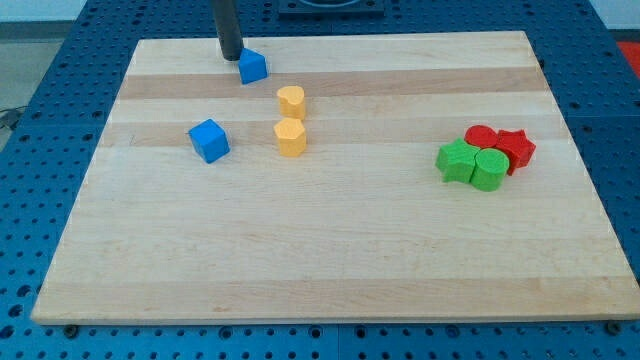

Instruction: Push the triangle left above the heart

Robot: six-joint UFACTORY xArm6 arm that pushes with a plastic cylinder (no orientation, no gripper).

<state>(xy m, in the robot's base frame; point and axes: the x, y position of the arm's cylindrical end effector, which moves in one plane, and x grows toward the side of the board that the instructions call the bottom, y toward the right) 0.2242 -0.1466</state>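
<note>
My tip (231,56) stands at the far left of the board (330,270), touching or just beside the left edge of the blue triangle (253,66); the arm ends in a bare rod, so there is no claw to be wide or narrow. The triangle lies close to the far edge, left of centre. The yellow heart (291,101) sits nearer and a little to the right of it, apart from it. Just near of the heart is a yellow hexagon-like block (290,137), close but not touching. A blue cube (209,140) lies to the left of that block, well apart from the tip. Far over on the right a cluster of two green blocks (472,165) and two red blocks (503,146) sits pressed together
</note>
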